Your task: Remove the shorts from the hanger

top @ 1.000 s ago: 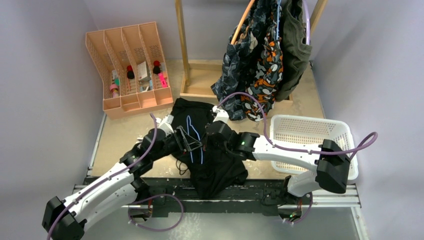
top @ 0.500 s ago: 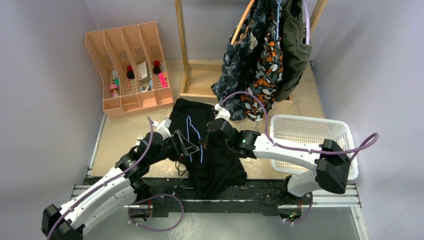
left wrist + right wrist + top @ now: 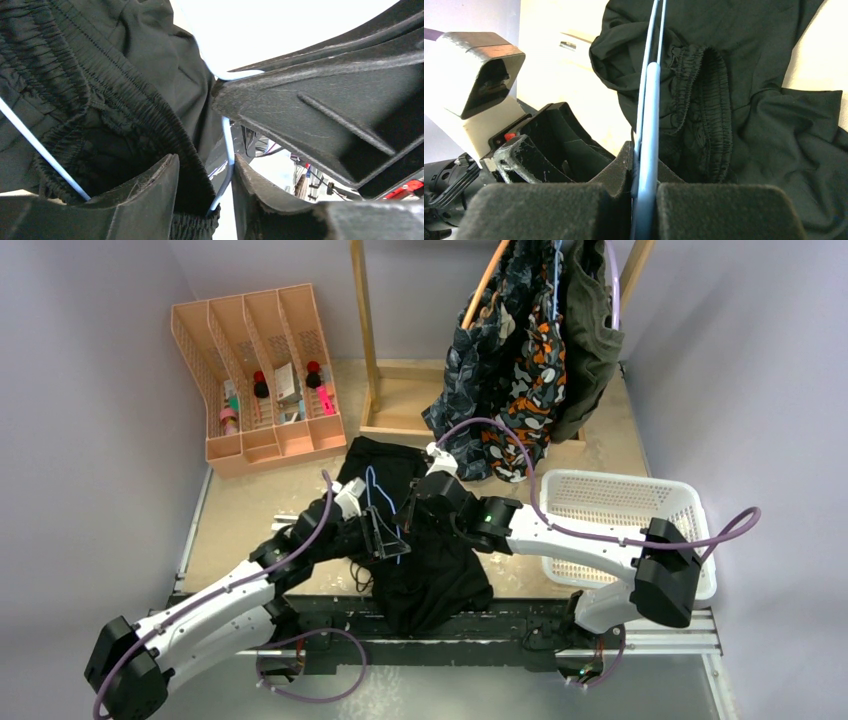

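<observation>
At the far left of the counter [image 3: 250, 510] stands a peach tray [image 3: 255, 380] with slots. Small things sit in the slots.

Next comes the left end effector [image 3: 380, 535]. It is at the black shorts [image 3: 430, 580], which lie in a heap in the middle of the counter, near the front edge. In the left wrist view, its two fingers [image 3: 150, 200] are apart. The stretchy top band of the black shorts and a thin blue wire of the hanger [image 3: 226, 150] sit in the gap between them. The cloth touches one finger.

The hanger is blue and is held up above the black shorts by the right end effector. Its wire goes through the top band.

The right end effector [image 3: 644, 192] is just to the right. Its fingers are pressed tight together on the blue hanger, as the right wrist view shows.

Behind, at the back of the counter, stands a wooden rack [image 3: 363, 330]. Three more shorts hang on it, side by side: the blue-grey shorts [image 3: 470, 390], the camouflage shorts [image 3: 535, 380] and the green shorts [image 3: 590, 330].

At the far right is a white basket [image 3: 620, 485].
</observation>
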You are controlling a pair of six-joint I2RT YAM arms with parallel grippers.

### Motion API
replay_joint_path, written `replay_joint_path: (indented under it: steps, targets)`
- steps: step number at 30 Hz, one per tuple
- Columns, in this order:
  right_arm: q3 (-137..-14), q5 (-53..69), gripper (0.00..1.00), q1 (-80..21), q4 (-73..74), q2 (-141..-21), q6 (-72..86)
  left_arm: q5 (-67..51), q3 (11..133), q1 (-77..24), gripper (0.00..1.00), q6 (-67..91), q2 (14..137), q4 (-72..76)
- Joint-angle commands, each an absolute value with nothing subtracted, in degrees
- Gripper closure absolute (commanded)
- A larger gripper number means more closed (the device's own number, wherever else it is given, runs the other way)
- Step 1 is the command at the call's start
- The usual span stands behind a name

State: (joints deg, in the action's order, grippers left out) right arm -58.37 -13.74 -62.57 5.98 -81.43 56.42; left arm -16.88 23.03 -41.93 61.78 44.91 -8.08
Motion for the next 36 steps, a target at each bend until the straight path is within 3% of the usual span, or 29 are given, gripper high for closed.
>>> replay_joint_path:
  steps: [1, 5, 8, 9, 13, 18, 21, 27, 36]
  targets:
    - [-61.52, -12.19, 1.0, -62.32, 3.01, -81.32, 56.3, -16.37, 22.99, -42.18, 0.62, 62.13, 44.48, -3.41]
    - [-61.63, -12.08, 1.0, -62.3, 2.69, -81.27, 55.57, -17.02, 21.32, -42.15, 0.8, 65.4, 43.5, 2.36]
    - [-61.84, -11.89, 1.0, -62.23, 2.08, -80.6, 54.39, -17.08, 21.55, -42.13, 0.98, 65.78, 43.23, 3.47]
    - [-62.05, -11.8, 1.0, -62.28, 2.04, -80.24, 54.0, -16.67, 21.84, -42.11, 1.0, 65.66, 42.95, 2.92]
    - [-62.97, -10.29, 0.99, -62.25, 2.82, -79.27, 51.81, -14.64, 22.92, -42.19, 1.0, 65.15, 42.08, 0.09]
    - [-59.77, -7.34, 0.55, -62.24, -2.1, -73.97, 48.22, -7.32, 26.7, -42.18, 1.0, 62.52, 40.72, -8.9]
    - [-57.59, -7.76, 0.43, -62.23, -1.67, -70.4, 47.53, -2.77, 29.09, -42.09, 1.0, 61.83, 40.31, -10.95]
    - [-49.65, -6.17, 0.36, -62.32, -0.2, -62.94, 47.72, 1.91, 33.47, -42.05, 1.0, 60.13, 42.98, -13.84]
    - [-35.09, 13.28, 0.37, -66.1, -11.14, -59.6, 46.46, 1.41, 31.25, -42.09, 1.0, 62.11, 44.31, -11.9]
